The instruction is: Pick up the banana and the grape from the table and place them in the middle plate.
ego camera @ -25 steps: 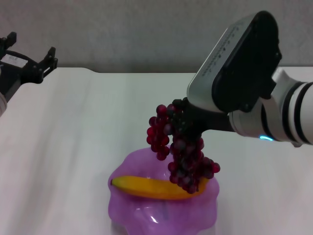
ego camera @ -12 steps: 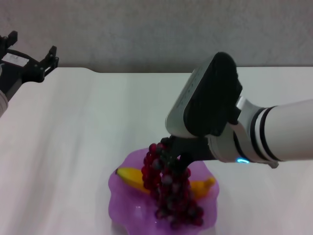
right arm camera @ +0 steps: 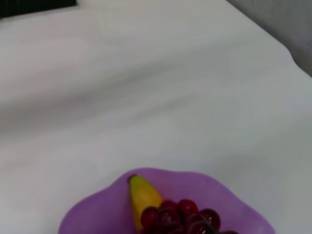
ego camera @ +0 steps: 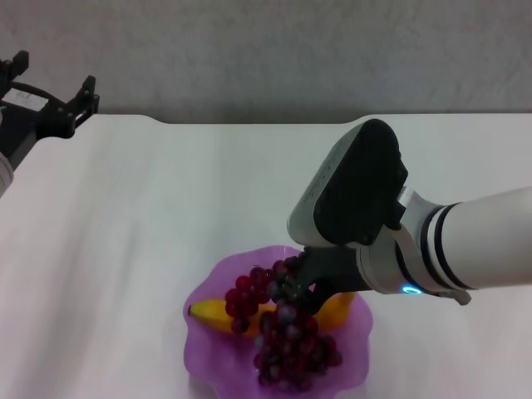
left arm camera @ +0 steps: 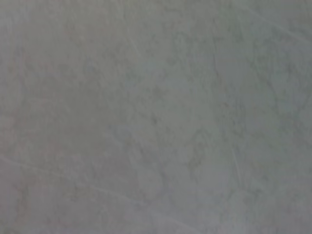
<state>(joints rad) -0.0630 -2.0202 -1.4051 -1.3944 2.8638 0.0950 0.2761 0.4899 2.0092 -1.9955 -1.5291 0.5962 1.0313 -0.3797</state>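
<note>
The plate (ego camera: 214, 356) is translucent purple. The banana (ego camera: 212, 316) is yellow-orange with a dark tip. The grapes (ego camera: 287, 345) are dark red-purple. The table (ego camera: 166, 208) is plain white.

My right gripper (ego camera: 293, 281) has its fingertips buried among the grape (ego camera: 287, 332), so their stance cannot be told. The grape covers the banana (ego camera: 212, 314) at mid-length; only its two ends show beside the bunch. The middle plate (ego camera: 218, 359) is cut off by the head view's lower edge, and by the right wrist view's as well. My left gripper (ego camera: 51, 108), far from the plate, is partly cut off at the frame edge.
</note>
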